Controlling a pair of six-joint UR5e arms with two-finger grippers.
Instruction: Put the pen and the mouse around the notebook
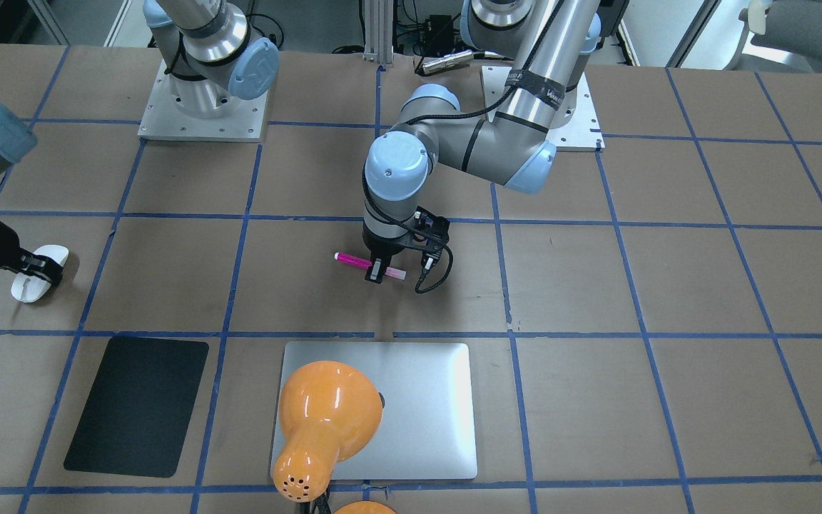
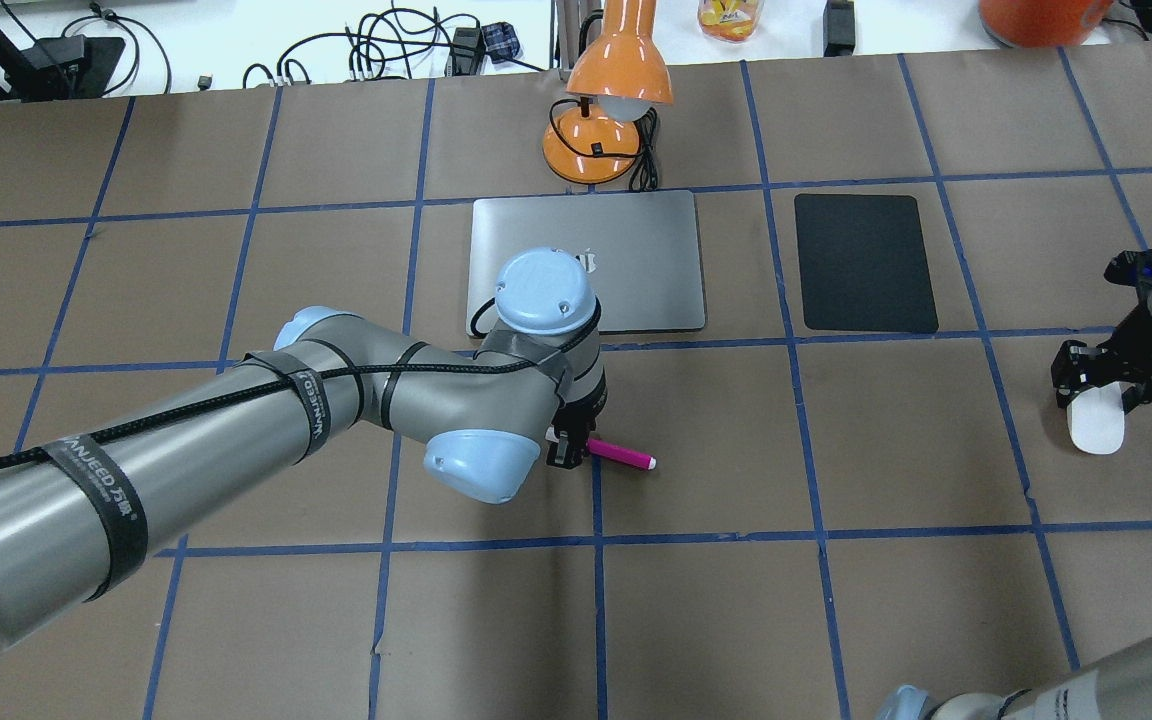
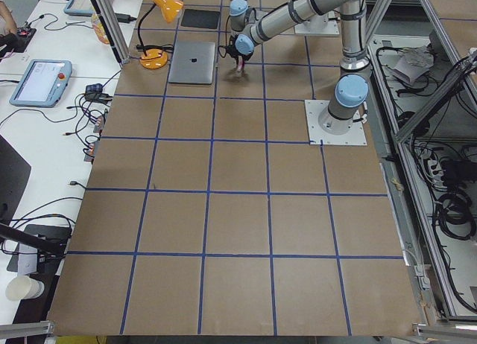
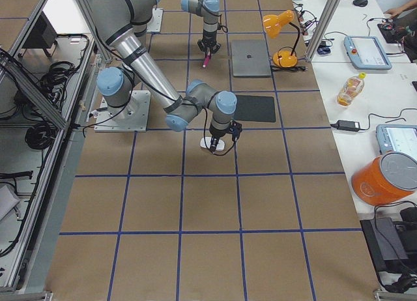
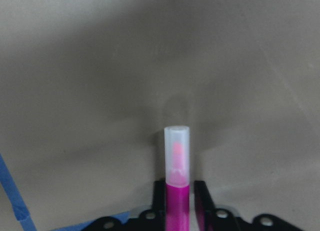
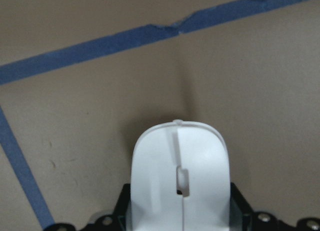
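Two claws, only the right one loaded: the left gripper point(image 1: 377, 273), opening around the pen point(image 1: 349, 260), has released it on the table at a slant to the notebook point(image 1: 425, 400), nearby; the right gripper point(image 1: 35, 271), closed around the mouse point(image 1: 24, 290), hangs well apart beyond the black mat point(image 1: 136, 407).

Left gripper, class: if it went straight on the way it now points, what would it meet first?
The left gripper, opening around the pen, points straight down, so it would likely meet the brown-paper table first; its height above it is small.
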